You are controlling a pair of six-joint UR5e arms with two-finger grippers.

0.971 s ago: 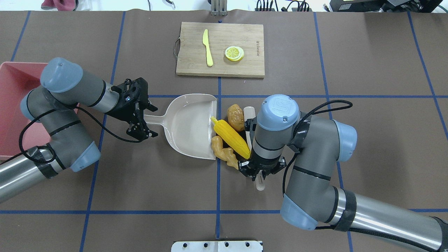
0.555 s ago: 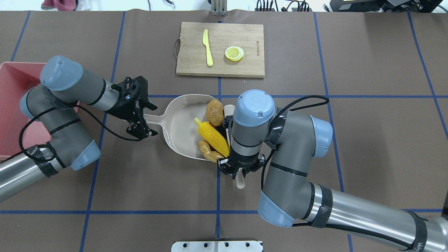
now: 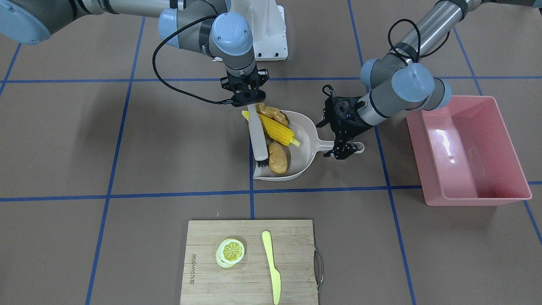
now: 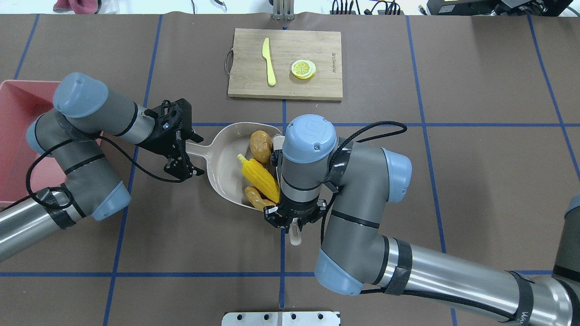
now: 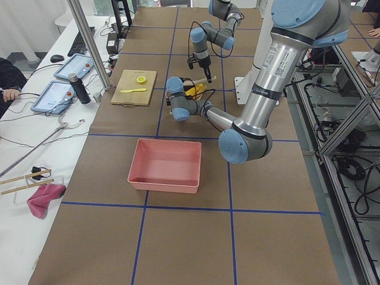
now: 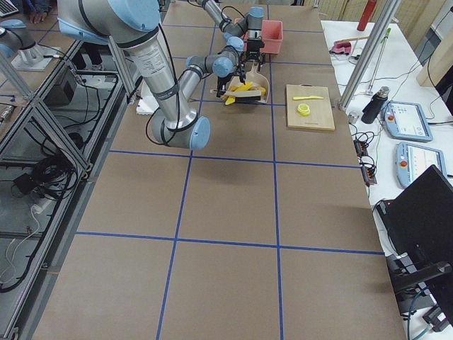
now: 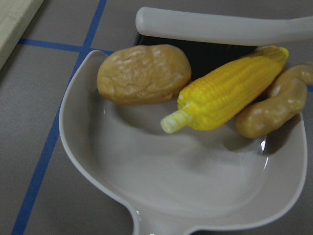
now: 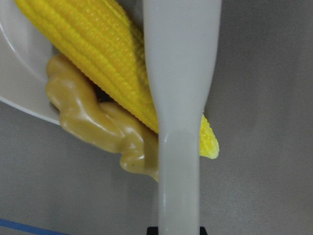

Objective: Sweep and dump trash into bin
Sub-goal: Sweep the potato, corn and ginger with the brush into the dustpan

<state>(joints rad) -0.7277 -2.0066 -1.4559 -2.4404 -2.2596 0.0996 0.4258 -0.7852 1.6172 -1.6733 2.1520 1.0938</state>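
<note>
The yellow corn cob, brown potato and tan ginger root lie in the beige dustpan, near its open mouth. My right gripper is shut on a white brush, whose bristles rest against the three foods. The right wrist view shows the brush handle over the corn and ginger. My left gripper is open at the dustpan's handle. The pink bin stands at the table's left edge, partly behind my left arm.
A wooden cutting board lies at the back centre with a pale yellow knife and a lemon slice on it. Blue tape lines cross the brown table cover.
My right arm has moved left with the brush and pushed the corn, potato and ginger off the table into the dustpan. The dustpan has slid slightly left. My left gripper has hardly moved.
</note>
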